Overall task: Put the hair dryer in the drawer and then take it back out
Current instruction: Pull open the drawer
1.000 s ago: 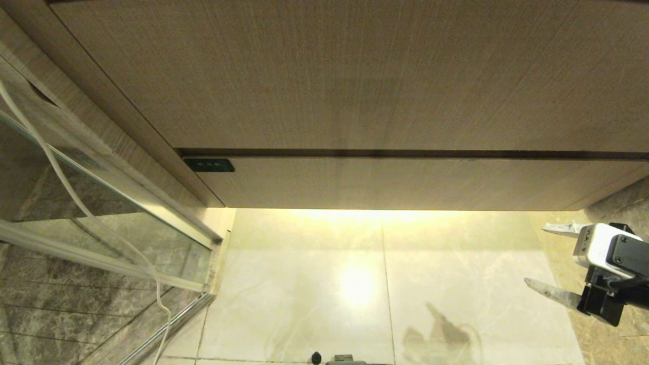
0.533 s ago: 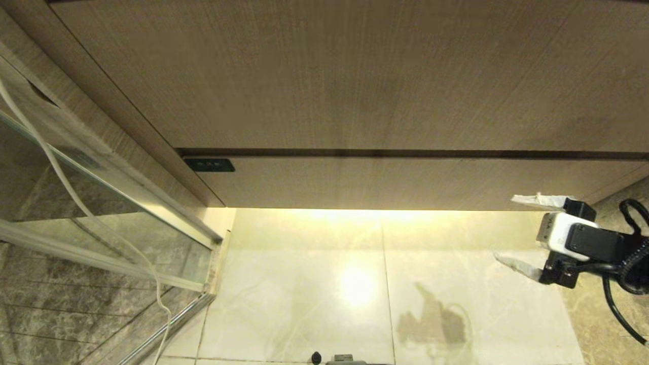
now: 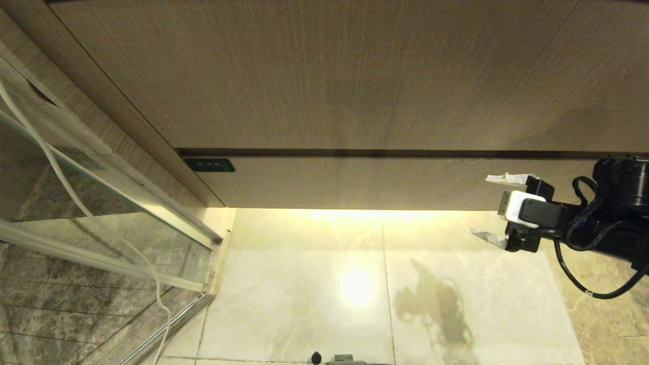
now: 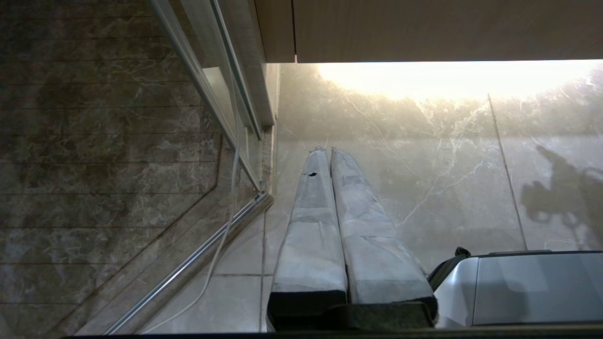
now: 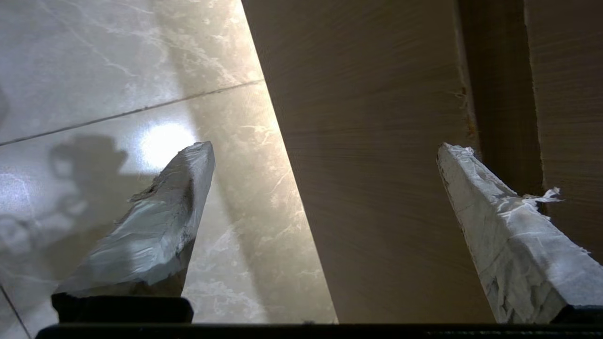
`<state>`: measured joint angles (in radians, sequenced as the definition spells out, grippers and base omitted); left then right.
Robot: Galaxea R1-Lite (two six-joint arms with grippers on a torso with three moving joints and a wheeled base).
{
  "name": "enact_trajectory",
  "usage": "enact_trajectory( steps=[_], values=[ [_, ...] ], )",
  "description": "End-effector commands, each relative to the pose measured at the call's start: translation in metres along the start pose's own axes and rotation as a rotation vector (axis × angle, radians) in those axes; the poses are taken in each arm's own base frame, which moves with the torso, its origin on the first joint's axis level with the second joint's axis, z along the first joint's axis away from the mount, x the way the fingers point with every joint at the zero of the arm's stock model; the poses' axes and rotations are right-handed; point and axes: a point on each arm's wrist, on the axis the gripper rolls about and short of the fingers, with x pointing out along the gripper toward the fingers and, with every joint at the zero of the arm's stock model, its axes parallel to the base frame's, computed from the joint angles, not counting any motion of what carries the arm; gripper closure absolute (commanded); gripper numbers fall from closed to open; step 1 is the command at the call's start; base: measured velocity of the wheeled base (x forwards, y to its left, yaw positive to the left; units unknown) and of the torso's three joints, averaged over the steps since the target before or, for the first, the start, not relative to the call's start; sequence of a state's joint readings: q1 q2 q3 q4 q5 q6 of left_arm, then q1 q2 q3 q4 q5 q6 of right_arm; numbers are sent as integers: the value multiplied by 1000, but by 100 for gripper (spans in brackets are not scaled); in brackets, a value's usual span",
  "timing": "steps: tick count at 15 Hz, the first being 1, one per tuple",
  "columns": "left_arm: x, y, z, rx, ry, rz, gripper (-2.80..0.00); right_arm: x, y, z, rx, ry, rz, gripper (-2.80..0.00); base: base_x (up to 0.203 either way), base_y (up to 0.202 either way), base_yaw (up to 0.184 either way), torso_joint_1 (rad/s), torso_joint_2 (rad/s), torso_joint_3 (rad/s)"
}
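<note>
The drawer [image 3: 385,182] is the wide, shallow wood-grain front under the taller panel, and it is shut. My right gripper [image 3: 482,205] hangs open at its right end. One finger lies over the drawer front, the other over the floor below its bottom edge. In the right wrist view the right gripper [image 5: 324,148] straddles that lit lower edge of the drawer [image 5: 377,188], with nothing between its fingers. My left gripper [image 4: 326,151] is shut and empty, pointing along the marble floor. The hair dryer is out of view.
A glass shower door with a metal rail [image 3: 152,243] and a hanging white cable [image 3: 76,203] fills the left side. A small dark switch plate [image 3: 209,165] sits at the drawer's left end. The glossy marble floor [image 3: 355,294] lies below, and the robot's base [image 4: 527,287] is beside the left gripper.
The right arm has swung up and to the left from the lower right corner toward the drawer front, its jaws staying open. The left arm has not moved.
</note>
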<state>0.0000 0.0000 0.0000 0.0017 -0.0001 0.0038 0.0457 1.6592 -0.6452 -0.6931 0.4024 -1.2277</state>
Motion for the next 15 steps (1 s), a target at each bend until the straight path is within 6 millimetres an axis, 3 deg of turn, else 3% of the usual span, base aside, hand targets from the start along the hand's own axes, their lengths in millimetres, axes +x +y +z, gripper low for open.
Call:
enact_trajectory(
  steps=[1,6,15],
  values=[
    [0,0,0,1,1,0,0,15,-9,-9,-6,2,-16,-280,0,0,0,0,0,0],
    [0,0,0,1,0,0,0,27,-24,-15,-24,-9,-68,-280,0,0,0,0,0,0],
    [0,0,0,1,0,0,0,38,-28,-20,-27,-13,-95,-280,0,0,0,0,0,0]
  ],
)
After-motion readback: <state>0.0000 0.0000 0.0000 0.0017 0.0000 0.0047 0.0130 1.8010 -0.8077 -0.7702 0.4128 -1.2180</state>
